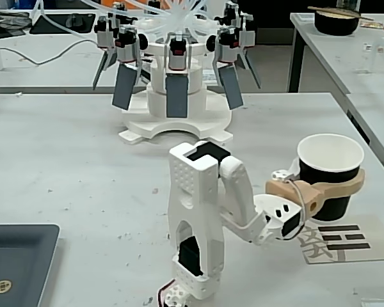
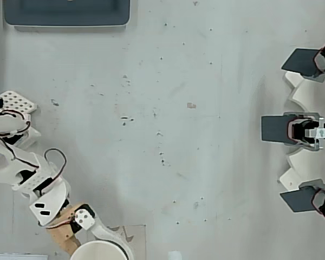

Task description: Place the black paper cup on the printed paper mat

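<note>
Where the surface (image 1: pixel 64 166) nears its front right corner in the fixed view, the printed paper mat (image 1: pixel 355 239) lies flat. Just above its rear edge, the claw (image 1: pixel 345 182) clamps the black paper cup (image 1: pixel 329 174), upright and lifted off the surface.

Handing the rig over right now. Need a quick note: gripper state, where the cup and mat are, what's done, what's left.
Gripper: shut on the black paper cup, cup upright, open end up, held by the tan jaw around its body.
Cup: in the fixed view it sits at the far edge of the printed paper mat; whether its base touches the mat cannot be told. In the overhead view only its rim shows at the bottom edge.
Mat: flat on the table, right of the arm in the fixed view, mostly uncovered.
Done: cup grasped and brought to the mat.
Left: probably centre it over the mat, lower, open, withdraw.
</note>
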You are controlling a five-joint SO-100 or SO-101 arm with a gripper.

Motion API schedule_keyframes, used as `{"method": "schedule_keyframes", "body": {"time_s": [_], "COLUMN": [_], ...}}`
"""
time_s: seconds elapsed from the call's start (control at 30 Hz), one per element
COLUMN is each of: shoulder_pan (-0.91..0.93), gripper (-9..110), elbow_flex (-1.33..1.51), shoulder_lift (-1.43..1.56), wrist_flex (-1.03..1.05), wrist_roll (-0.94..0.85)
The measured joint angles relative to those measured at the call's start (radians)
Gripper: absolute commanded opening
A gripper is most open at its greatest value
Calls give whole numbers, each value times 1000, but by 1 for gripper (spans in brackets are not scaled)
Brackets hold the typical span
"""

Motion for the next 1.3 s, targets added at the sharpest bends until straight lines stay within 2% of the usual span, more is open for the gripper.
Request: {"method": "schedule_keyframes", "body": {"time_s": [0.6, 0.97, 1.13, 1.3], "shoulder_pan": [71, 74, 74, 74], "gripper": [13, 13, 15, 24], "elbow_flex": [-293, -364, -368, -368], "shoulder_lift": [-354, -499, -517, -517], "wrist_flex": [-44, -74, -80, -80], "wrist_roll": [29, 40, 61, 74]}}
